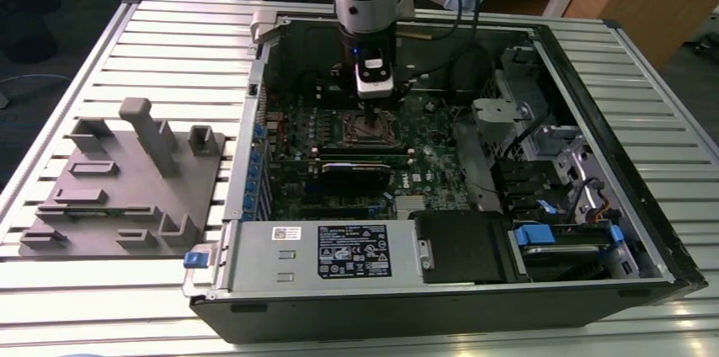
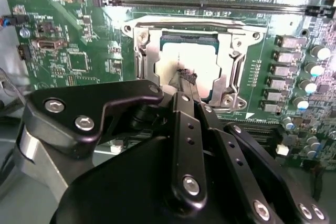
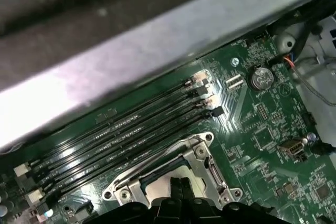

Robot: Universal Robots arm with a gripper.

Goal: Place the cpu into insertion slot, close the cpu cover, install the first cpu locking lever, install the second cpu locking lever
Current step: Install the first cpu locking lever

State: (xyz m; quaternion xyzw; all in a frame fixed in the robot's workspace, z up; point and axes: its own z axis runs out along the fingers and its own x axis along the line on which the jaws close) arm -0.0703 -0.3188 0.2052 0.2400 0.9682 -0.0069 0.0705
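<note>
— Hovering over the cpu [image 2: 184, 61], already seated in the insertion slot [image 2: 152, 56]; gripper [image 2: 185, 75] fingertips pressed together, holding nothing.
— Cover and both levers apparently already done.

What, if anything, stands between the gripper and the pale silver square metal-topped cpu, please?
Nothing visible does. In the second wrist view the gripper points straight at the bare top of the pale silver square cpu; whether they touch I cannot tell.
</note>
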